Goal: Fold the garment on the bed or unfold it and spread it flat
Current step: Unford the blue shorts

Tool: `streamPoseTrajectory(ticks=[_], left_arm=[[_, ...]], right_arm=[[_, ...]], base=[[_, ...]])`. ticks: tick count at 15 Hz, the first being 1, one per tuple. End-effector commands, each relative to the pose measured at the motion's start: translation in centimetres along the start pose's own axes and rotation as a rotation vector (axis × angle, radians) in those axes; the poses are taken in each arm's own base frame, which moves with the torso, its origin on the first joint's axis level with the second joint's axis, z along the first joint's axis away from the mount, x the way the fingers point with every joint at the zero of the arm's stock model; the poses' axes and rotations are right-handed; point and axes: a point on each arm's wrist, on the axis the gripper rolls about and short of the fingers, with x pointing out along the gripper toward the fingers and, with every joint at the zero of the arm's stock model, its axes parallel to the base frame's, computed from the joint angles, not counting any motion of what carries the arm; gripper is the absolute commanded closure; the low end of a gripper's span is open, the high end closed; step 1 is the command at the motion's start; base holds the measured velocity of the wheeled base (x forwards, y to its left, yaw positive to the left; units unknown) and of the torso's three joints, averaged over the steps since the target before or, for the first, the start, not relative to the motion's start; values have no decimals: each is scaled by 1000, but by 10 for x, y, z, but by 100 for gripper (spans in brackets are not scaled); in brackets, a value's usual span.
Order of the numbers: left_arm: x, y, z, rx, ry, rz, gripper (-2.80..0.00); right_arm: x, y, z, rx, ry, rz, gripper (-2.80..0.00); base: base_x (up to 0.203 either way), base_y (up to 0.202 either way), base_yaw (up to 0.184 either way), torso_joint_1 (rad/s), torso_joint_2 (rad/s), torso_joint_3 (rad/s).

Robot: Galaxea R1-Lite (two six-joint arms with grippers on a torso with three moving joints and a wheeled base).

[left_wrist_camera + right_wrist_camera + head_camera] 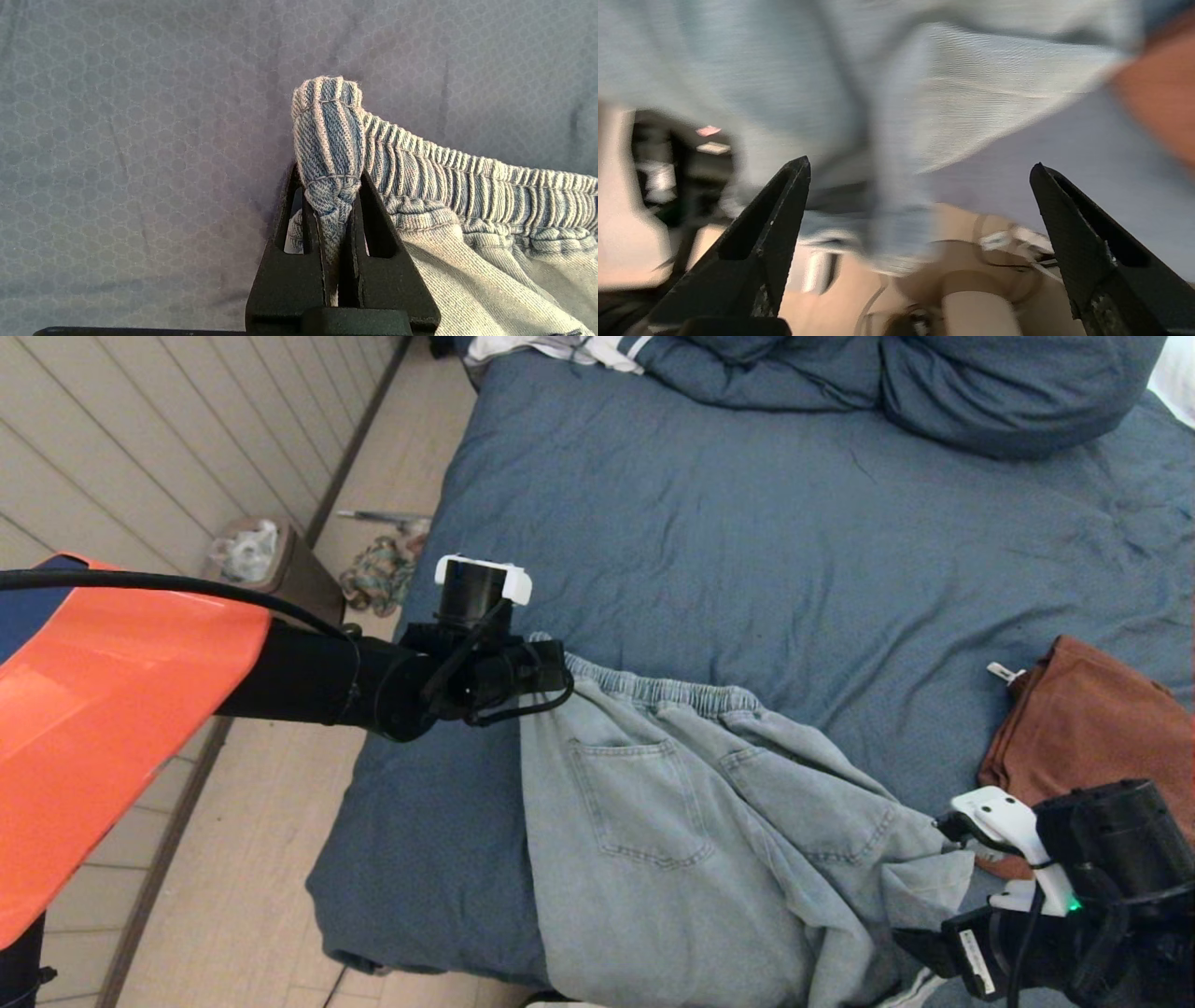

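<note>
From the head camera I could not see the fingers of the left gripper (pixel 551 665); the wrist housing covered them, so I read their state from the left wrist camera, where the left gripper (pixel 332 219) stood clenched on a bunched corner of the elastic waistband of the light-blue denim trousers (pixel 691 831). The right gripper (pixel 920 947) sat at the lower right of the head view, partly cut off by the frame edge, and its fingers were hard to make out there. In the right wrist camera the right gripper (pixel 920 196) had its jaws spread wide with nothing between them, pale denim and blue sheet lying blurred beyond the tips. I counted one pair of trousers, back side up with two rear pockets showing, the waistband toward the middle of the bed (pixel 794 541) and the legs running off the near edge, where their lower ends were out of frame. The bed filled most of the head view, covered in slate-blue fabric, with one heap of matching blue bedding (pixel 896 383) at its far end. One rust-brown folded garment (pixel 1083 719) lay on the sheet near the right gripper, its near edge hidden behind the arm. On the floor to the left of the bed I counted one small bin (pixel 257 555) by the wall and one multicoloured bundle (pixel 378 577), too small to identify.
</note>
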Motion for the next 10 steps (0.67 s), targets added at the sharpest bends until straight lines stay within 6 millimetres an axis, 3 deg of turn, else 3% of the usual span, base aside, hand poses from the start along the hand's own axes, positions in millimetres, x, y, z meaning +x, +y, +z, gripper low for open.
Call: streamPoseTrajectory(ticks=[1, 7, 8, 10], left_arm=[[4, 1, -3, -1, 7, 5, 0], [11, 1, -10, 4, 24, 10, 0], [12, 1, -10, 4, 23, 9, 0], [13, 1, -11, 5, 25, 10, 0]], right_arm=[[13, 9, 0, -20, 57, 49, -280], [38, 14, 16, 36, -45, 64, -280], [38, 13, 17, 44, -56, 60, 0], [34, 12, 17, 34, -68, 57, 0]], base=[[0, 0, 0, 0, 0, 0], [0, 0, 0, 0, 0, 0], [0, 0, 0, 0, 0, 0], [0, 0, 0, 0, 0, 0]])
